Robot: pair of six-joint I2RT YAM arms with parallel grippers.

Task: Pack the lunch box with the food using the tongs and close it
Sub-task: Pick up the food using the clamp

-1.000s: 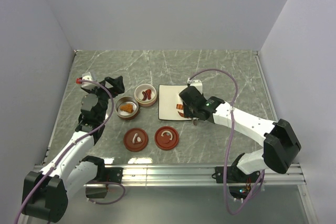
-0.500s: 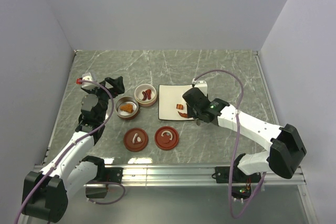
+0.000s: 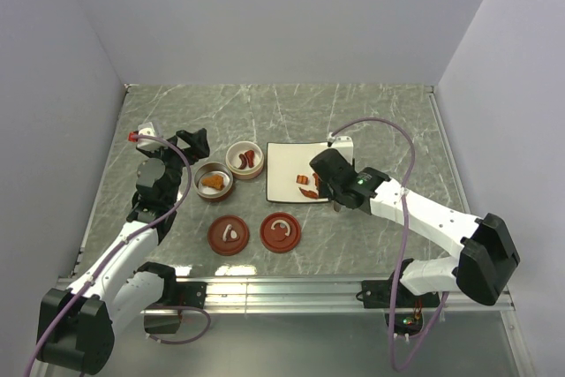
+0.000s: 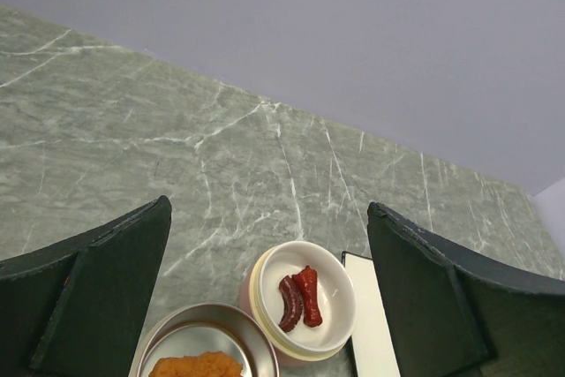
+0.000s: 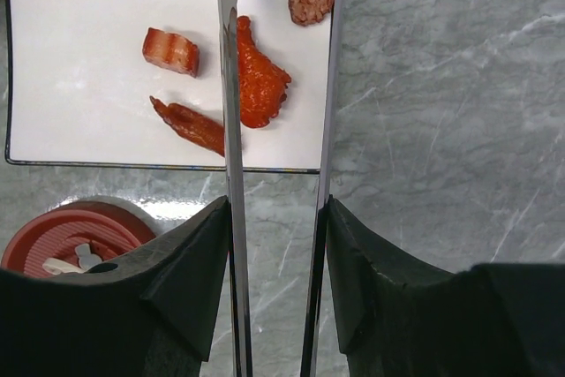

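Silver tongs (image 5: 231, 130) thin, clamped in right fingers (image 5: 185, 262) | red-brown food (image 5: 258, 84), perhaps meat | left fingers (image 4: 97, 297) wide, empty

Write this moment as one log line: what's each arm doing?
left gripper open, near cream bowl | right gripper shut on tongs, over white plate | food pieces on plate | red-brown lids off

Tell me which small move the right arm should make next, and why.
Probably lower the tongs a little and squeeze: the right end effector holds them open over the white plate, and the orange-red food piece lies between their two arms, not yet gripped.
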